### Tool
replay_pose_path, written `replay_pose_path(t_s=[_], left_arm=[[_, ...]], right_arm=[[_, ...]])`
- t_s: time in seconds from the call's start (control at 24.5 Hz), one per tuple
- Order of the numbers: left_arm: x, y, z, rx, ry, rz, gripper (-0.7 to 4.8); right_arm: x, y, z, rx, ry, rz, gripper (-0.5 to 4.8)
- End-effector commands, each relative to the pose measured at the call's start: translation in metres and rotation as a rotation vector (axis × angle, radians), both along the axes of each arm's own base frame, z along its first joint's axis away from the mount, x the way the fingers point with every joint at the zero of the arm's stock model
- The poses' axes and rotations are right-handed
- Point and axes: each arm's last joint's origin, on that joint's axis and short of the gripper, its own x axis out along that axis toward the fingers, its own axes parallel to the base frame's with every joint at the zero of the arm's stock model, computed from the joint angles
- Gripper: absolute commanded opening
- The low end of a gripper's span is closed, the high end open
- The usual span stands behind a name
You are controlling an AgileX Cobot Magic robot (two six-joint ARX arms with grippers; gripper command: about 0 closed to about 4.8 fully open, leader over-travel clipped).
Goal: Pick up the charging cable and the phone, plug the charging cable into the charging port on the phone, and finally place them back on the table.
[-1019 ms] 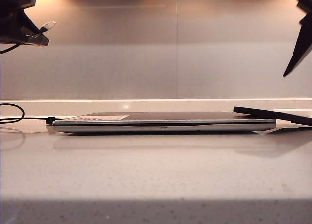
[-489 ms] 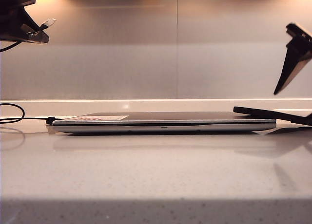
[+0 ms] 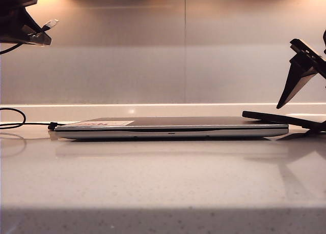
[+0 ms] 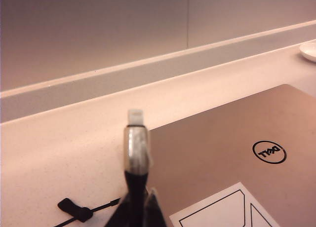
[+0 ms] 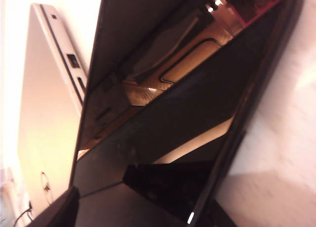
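We are at the phone pickup: our left hand (image 3: 43, 34) hangs high at the left of the exterior view, pinching the charging cable (image 4: 137, 153) just behind its plug, whose tip juts clear of the fingers toward the right and slightly upward. Our right hand (image 3: 300, 76) is down at the phone with fingers spread on either side of it, one already touching it. The phone leans with one end on the closed laptop (image 3: 170, 128) and the other dropping toward the counter (image 3: 163, 178), its long axis running left to right, tilted. We judge the next move calls for closing the fingers on its edges without sliding it off.
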Motion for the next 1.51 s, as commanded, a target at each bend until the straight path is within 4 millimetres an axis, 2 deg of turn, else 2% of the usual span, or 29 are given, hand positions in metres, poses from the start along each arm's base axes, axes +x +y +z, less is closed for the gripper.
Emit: replay_pose_path(t_s=[0.04,0.24,0.45,0.49,0.53,0.57,0.61,0.65,0.73,1.02,1.18,1.22,1.43,1.51], left_arm=[[0.000,0.000,0.003,-0.003,-0.023,-0.004,-0.06],[0.000,0.000,0.003,-0.003,-0.023,-0.004,-0.06],[0.000,0.000,0.003,-0.003,-0.023,-0.004,-0.06],[0.000,0.000,0.003,-0.003,-0.023,-0.004,-0.06],[0.000,0.000,0.003,-0.003,-0.022,-0.004,-0.06],[0.000,0.000,0.003,-0.003,-0.023,-0.004,-0.06],[0.000,0.000,0.003,-0.003,-0.023,-0.004,-0.06],[0.000,0.000,0.003,-0.003,-0.023,-0.004,-0.06],[0.000,0.000,0.003,-0.003,-0.022,-0.004,-0.06],[0.000,0.000,0.003,-0.003,-0.021,-0.004,-0.06],[0.000,0.000,0.003,-0.003,-0.021,-0.004,-0.06],[0.000,0.000,0.003,-0.003,-0.021,-0.004,-0.06],[0.000,0.000,0.003,-0.003,-0.021,-0.004,-0.06],[0.000,0.000,0.002,-0.001,-0.014,-0.004,-0.06]], right_arm=[[-0.001,0.000,-0.011,0.045,0.019,-0.033,3.29],[-0.008,-0.001,-0.028,0.093,0.023,-0.086,3.28],[-0.009,-0.001,-0.031,0.073,0.045,-0.106,3.14],[-0.009,-0.002,-0.031,0.060,0.043,-0.121,2.53],[-0.009,-0.002,-0.031,0.054,0.042,-0.127,2.15],[-0.009,-0.002,-0.031,0.048,0.041,-0.133,1.38],[-0.009,-0.002,-0.031,0.046,0.040,-0.135,0.99],[-0.008,-0.002,-0.031,0.045,0.040,-0.135,0.29],[-0.008,-0.002,-0.031,0.042,0.039,-0.137,-0.08],[-0.006,-0.002,-0.024,-0.059,-0.054,-0.031,-0.08],[-0.003,-0.001,-0.005,-0.126,-0.134,0.039,-0.08],[-0.003,-0.001,0.009,-0.173,-0.160,0.077,-0.08],[-0.007,-0.002,0.049,-0.317,-0.173,0.193,-0.08],[-0.011,-0.002,0.073,-0.416,-0.143,0.260,-0.08]])
